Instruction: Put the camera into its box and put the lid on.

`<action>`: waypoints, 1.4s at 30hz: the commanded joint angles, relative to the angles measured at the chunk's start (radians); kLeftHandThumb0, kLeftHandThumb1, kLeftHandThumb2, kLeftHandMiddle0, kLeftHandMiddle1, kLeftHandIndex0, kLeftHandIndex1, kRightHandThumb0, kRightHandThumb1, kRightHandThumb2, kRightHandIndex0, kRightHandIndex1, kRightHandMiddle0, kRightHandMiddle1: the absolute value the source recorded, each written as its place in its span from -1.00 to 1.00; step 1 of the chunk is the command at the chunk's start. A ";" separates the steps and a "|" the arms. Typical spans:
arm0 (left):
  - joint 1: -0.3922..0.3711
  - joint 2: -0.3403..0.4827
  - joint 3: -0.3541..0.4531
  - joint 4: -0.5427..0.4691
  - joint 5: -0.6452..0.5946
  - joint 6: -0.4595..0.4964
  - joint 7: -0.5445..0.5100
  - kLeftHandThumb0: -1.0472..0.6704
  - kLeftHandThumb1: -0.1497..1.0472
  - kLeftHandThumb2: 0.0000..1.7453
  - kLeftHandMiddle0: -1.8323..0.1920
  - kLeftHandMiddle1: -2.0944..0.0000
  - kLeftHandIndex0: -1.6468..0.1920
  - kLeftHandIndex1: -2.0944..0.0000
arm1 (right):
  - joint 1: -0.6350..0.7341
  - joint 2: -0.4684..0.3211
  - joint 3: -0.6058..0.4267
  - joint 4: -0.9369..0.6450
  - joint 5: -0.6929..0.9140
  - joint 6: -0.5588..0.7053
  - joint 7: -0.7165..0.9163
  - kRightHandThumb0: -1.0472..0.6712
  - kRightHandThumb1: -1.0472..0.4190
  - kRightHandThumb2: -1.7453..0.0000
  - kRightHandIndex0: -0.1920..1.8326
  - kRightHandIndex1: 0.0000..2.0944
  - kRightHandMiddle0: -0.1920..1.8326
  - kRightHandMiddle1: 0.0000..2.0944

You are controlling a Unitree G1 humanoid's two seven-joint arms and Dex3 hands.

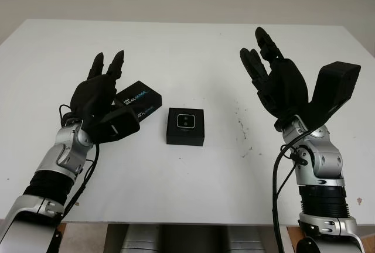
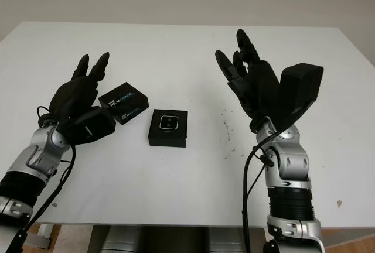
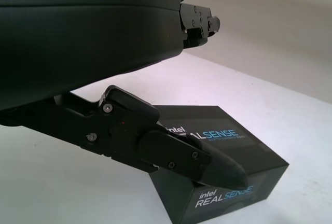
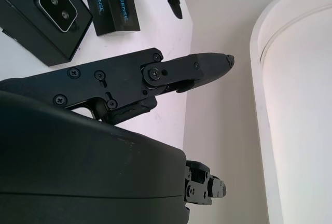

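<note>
A black open box (image 1: 185,126) lies in the middle of the white table (image 1: 193,48), with the small silver-faced camera (image 1: 186,121) seated in it, two lenses facing up. The black lid (image 1: 139,101), printed "RealSense", lies just left of the box, and it is close in the left wrist view as lid (image 3: 218,156). My left hand (image 1: 102,98) hovers open over the table beside the lid, holding nothing. My right hand (image 1: 272,77) is raised open to the right of the box. The right wrist view looks down on the box (image 4: 44,19) and lid (image 4: 111,3).
Small dark specks (image 1: 241,130) mark the table right of the box. A pale wall stands behind the far table edge. Cables hang along both forearms.
</note>
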State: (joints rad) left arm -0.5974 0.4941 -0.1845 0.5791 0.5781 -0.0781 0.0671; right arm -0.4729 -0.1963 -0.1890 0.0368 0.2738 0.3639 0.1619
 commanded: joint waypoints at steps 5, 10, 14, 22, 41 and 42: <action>-0.023 -0.009 -0.010 -0.006 -0.048 0.009 -0.081 -0.82 0.74 -0.95 1.00 1.00 0.89 0.95 | -0.013 -0.006 -0.014 -0.032 0.017 0.026 -0.007 -0.40 -1.00 0.73 -1.00 -0.97 -0.89 -0.95; -0.017 -0.018 -0.030 -0.011 -0.047 0.004 -0.107 -0.81 0.73 -0.94 1.00 1.00 0.85 0.94 | -0.010 -0.008 -0.011 -0.032 0.021 0.030 0.005 -0.42 -1.00 0.72 -1.00 -0.98 -0.89 -0.95; -0.012 -0.029 -0.032 -0.023 -0.074 0.012 -0.155 -0.77 0.73 -0.94 1.00 1.00 0.84 0.94 | -0.007 -0.004 -0.010 -0.034 0.015 0.037 -0.005 -0.43 -1.00 0.74 -0.99 -0.99 -0.88 -0.95; -0.005 -0.043 -0.071 -0.027 0.002 0.043 -0.094 -0.77 0.76 -0.93 1.00 0.98 0.83 0.94 | -0.002 -0.001 -0.011 -0.035 0.020 0.037 -0.008 -0.42 -1.00 0.74 -1.00 -0.99 -0.89 -0.95; -0.026 -0.088 -0.130 0.138 0.092 -0.009 0.192 0.09 0.92 -0.94 0.53 -0.34 0.39 0.00 | 0.011 0.000 -0.008 -0.082 0.024 0.069 -0.022 -0.40 -1.00 0.68 -1.00 -0.98 -0.89 -0.95; -0.029 -0.086 -0.129 0.144 0.087 -0.016 0.186 0.10 0.94 -0.94 0.53 -0.38 0.42 -0.12 | 0.010 0.004 -0.008 -0.082 0.026 0.069 -0.023 -0.40 -1.00 0.68 -1.00 -0.98 -0.89 -0.95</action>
State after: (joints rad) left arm -0.6234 0.3999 -0.3097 0.6978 0.6724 -0.0850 0.2633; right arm -0.4665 -0.1957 -0.1952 -0.0210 0.2933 0.4293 0.1409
